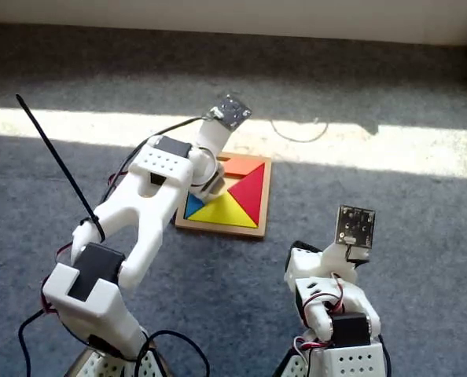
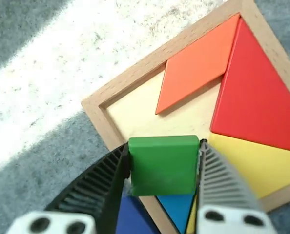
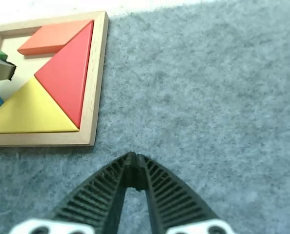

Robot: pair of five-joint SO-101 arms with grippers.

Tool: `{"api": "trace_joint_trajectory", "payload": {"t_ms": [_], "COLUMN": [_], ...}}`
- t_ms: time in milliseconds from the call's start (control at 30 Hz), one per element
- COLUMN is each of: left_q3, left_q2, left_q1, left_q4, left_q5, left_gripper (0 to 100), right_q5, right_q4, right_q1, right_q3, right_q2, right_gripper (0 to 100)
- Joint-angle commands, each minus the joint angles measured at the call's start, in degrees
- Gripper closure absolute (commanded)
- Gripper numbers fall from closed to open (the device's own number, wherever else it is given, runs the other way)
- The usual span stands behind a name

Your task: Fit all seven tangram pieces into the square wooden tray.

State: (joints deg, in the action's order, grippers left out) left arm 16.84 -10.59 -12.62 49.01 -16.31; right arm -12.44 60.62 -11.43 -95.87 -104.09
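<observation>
The left gripper, fingers clamped on the green square wooden piece, should align its edges with the bare centre-left gap of the square wooden tray before lowering.

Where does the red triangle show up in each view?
High view: red triangle in the wooden tray, away from the left arm.
Left wrist view: red triangle past the green piece in the left gripper.
Right wrist view: red triangle against the tray wall beside bare carpet.
Shared landmark: orange piece touching one edge.
</observation>
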Motion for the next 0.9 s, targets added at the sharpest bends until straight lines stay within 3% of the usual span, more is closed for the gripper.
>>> {"api": "trace_joint_trajectory", "payload": {"t_ms": [0, 433, 667, 867], "left_q3": [-2.1, -2.6, 0.9, 5.8], "left_q2": [0.6, 0.7, 0.6, 0.6], "left_q1": [-0.9, 0.0, 2.6, 2.3], "left_q4": [-0.8, -1.0, -8.3, -11.1], "left_q5": [0.5, 5.1, 7.5, 7.4], "left_gripper": [74, 75, 86, 89], "right_q5": [0.7, 0.7, 0.7, 0.7], "right_q4": [0.4, 0.4, 0.4, 0.4], "right_q1": [0.7, 0.7, 0.7, 0.8], "right_q3": [-6.2, -6.2, -6.2, -6.2], "right_q2": [-0.7, -0.7, -0.7, -0.7], "right_gripper": [99.4, 99.4, 99.4, 99.4]}}
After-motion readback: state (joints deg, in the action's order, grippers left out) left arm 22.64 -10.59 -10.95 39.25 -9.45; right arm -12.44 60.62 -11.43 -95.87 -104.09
